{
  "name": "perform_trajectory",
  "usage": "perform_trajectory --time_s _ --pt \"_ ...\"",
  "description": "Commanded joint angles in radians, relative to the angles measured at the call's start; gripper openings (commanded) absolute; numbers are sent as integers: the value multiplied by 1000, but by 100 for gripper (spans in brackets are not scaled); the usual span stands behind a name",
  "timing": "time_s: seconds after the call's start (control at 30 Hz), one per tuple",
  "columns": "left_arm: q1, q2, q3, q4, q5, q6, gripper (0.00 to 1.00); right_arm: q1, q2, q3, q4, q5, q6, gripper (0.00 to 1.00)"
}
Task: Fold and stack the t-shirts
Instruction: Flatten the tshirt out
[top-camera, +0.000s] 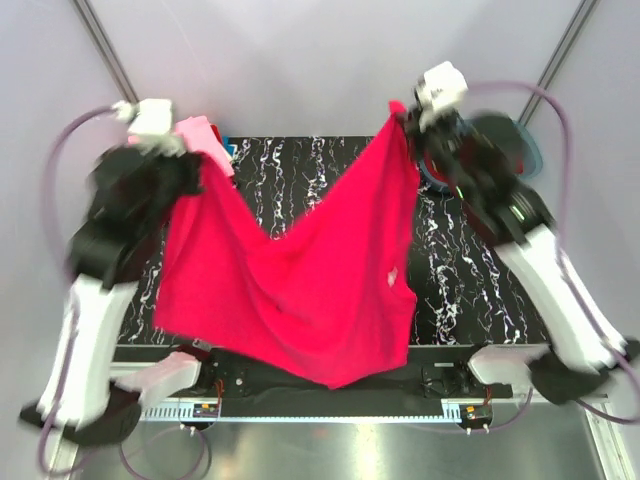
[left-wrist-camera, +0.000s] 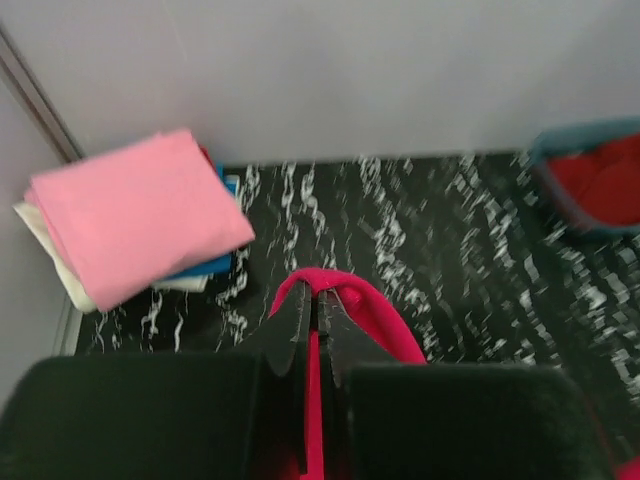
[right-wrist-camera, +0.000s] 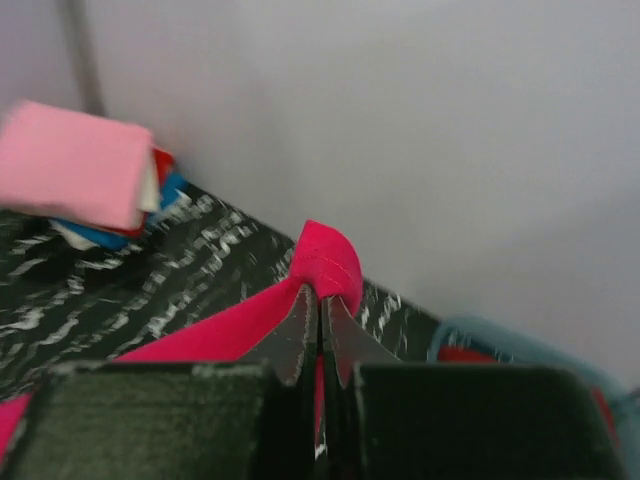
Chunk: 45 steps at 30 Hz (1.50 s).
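Note:
A bright pinkish-red t-shirt (top-camera: 300, 290) hangs spread in the air between both grippers above the black marbled table (top-camera: 290, 170). My left gripper (top-camera: 200, 165) is shut on its left corner, seen in the left wrist view (left-wrist-camera: 318, 300) with cloth (left-wrist-camera: 370, 315) looped over the tips. My right gripper (top-camera: 408, 122) is shut on its right corner, also in the right wrist view (right-wrist-camera: 321, 305) with the shirt's hem (right-wrist-camera: 328, 258) bunched above the tips. A stack of folded shirts with a light pink one on top (left-wrist-camera: 135, 215) lies at the table's back left, over blue, cream and red layers.
A teal plastic tub (left-wrist-camera: 585, 215) with a darker red shirt (left-wrist-camera: 605, 180) inside sits at the table's back right, also in the top view (top-camera: 520, 150). Grey walls close in behind and on both sides. The arm bases stand at the near edge.

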<state>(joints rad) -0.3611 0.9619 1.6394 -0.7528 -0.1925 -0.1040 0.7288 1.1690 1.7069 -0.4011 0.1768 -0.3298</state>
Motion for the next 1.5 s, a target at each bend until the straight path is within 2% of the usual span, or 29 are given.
perform_trajectory --time_s 0.0,0.03,0.07,0.1,0.13,0.17,0.2,0.23,0.27,0.3,0.33,0.47,0.6,0.63,0.67,0.73,0.8,1.0,1.07,1.27,1.47 --pt "74 185 0 58 -15 1 1 -326 209 45 125 -247 237 0" --pt "155 237 11 49 17 -28 1 -432 280 119 119 -282 273 0" --pt "197 291 19 44 48 -45 3 -469 357 170 105 -319 302 0" --pt "273 404 46 20 97 -86 14 -498 515 225 67 -362 360 0" --pt "306 469 77 -8 126 -106 23 -528 605 393 15 -370 379 37" --pt "335 591 114 -44 186 -126 41 -537 791 513 -60 -385 393 67" --pt "361 645 201 -131 229 -150 62 -543 887 646 -246 -411 417 81" --pt "382 681 215 -152 251 -152 91 -545 973 894 -334 -421 423 90" --pt "381 695 212 -146 254 -152 99 -545 1057 949 -387 -431 443 100" --pt "381 683 197 -129 267 -152 99 -545 1057 948 -390 -453 455 100" --pt "381 660 138 -109 271 -151 99 -545 1037 859 -365 -459 463 100" --pt "381 510 39 -80 271 -161 99 -545 786 518 -164 -458 482 100" --pt "381 381 -122 -65 281 -189 99 -545 598 280 -147 -435 538 100" --pt "381 355 -165 -54 281 -195 99 -545 563 176 -148 -428 557 100" --pt "381 307 -264 -33 281 -213 99 -545 496 122 -150 -413 590 100" --pt "381 261 -358 -10 289 -235 99 -545 422 -28 -166 -376 635 100" --pt "379 239 -490 32 338 -270 99 -545 385 -178 -176 -366 687 100" --pt "366 186 -740 161 401 -358 99 -545 353 -436 -177 -370 761 100" --pt "341 204 -774 194 389 -378 99 -545 409 -444 -205 -352 755 100" --pt "295 356 -829 270 358 -404 99 -545 630 -322 -309 -303 707 100" --pt "289 442 -874 314 309 -427 97 -545 885 -121 -401 -246 661 100"
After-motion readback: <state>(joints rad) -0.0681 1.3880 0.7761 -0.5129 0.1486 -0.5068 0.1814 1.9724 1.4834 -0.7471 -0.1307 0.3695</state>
